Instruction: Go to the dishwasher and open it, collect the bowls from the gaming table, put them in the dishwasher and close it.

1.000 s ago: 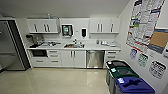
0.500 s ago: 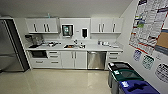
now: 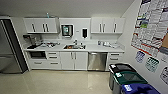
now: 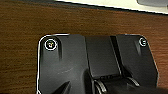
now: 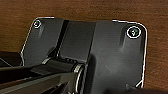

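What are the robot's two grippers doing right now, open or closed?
Left gripper: cannot be told.
Right gripper: cannot be told.

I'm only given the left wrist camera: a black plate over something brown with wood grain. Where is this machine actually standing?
Observer: The head view shows a small kitchen, with white cabinets and a counter with a sink in the middle.
Operator: Is there a dishwasher somewhere?
Observer: Yes. The dishwasher has a grey steel-look front and sits under the counter, just right of the sink. Its door is shut.
Operator: Anything else standing around down there?
Observer: Waste bins stand along the right-hand wall, nearer the camera than the dishwasher, and a tall fridge stands at the far left.
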Robot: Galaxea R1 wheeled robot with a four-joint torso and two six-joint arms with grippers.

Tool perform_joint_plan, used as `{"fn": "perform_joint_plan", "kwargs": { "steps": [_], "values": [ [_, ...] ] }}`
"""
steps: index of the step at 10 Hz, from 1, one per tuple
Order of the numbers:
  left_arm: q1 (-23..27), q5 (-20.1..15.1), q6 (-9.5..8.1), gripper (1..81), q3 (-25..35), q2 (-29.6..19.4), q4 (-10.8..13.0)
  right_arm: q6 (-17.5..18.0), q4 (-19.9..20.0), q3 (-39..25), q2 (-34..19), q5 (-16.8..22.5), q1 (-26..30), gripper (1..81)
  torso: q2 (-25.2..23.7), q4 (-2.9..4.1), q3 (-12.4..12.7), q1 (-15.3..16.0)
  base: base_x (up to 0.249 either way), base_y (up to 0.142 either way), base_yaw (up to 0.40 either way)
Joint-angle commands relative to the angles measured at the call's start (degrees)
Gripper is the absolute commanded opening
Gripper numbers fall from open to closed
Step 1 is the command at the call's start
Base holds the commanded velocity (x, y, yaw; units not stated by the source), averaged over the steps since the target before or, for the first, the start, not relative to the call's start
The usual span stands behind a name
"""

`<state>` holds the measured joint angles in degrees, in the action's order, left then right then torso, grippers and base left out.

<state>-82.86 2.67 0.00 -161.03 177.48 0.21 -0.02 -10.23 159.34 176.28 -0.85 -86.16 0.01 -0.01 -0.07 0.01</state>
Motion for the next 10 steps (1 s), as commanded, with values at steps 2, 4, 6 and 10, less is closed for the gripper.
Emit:
{"fn": "perform_joint_plan", "kwargs": {
  "steps": [2,4,6,10],
  "values": [
    [3.36,-2.59,0.26,81.1,-0.08,0.24,-0.11,-0.23,-0.50,-0.10,-0.02,2.87,3.05,81.1,-0.01,0.00,0.00,0.02,0.144,0.000,0.000],
    [3.36,-2.58,0.26,81.1,0.01,0.33,-0.03,-0.24,-0.58,-0.10,-0.02,2.87,3.05,81.1,-0.01,0.00,0.00,0.02,0.144,0.000,0.000],
    [3.36,-2.67,0.26,81.1,0.01,0.33,-0.03,-0.24,-0.58,-0.18,0.07,2.96,3.14,81.1,-0.01,0.00,0.00,0.02,0.144,0.000,0.000],
    [3.36,-2.59,0.26,81.1,0.01,0.33,-0.03,-0.24,-0.58,-0.18,-0.02,2.96,3.14,81.1,-0.01,0.00,0.00,0.02,0.144,0.000,0.000]
  ]
}}
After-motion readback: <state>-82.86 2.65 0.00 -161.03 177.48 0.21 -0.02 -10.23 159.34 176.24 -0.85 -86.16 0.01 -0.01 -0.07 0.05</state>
